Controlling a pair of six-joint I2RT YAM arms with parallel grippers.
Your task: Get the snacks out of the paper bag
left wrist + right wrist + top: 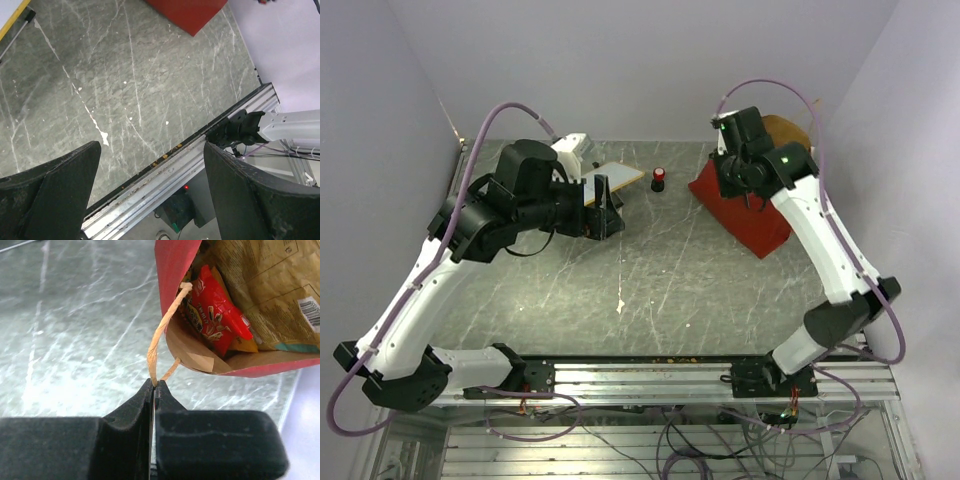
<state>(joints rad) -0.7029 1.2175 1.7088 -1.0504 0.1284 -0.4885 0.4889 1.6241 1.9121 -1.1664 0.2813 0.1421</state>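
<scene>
The red paper bag (745,215) lies at the back right of the table. In the right wrist view its brown kraft mouth (200,352) gapes open, showing snacks inside: a red packet (220,315) and a large tan packet (272,295). My right gripper (155,384) is shut on the bag's tan twisted handle (157,345), which runs up from the jaw tips to the red rim. My left gripper (150,165) hangs open above the table with nothing between its fingers (60,190). The same gripper (605,210) sits left of centre in the top view.
A small red-and-black cylinder (659,178) stands at the back middle. A flat white board (610,177) with a yellow edge lies at the back left, behind my left arm. The aluminium rail (165,185) runs along the near edge of the table.
</scene>
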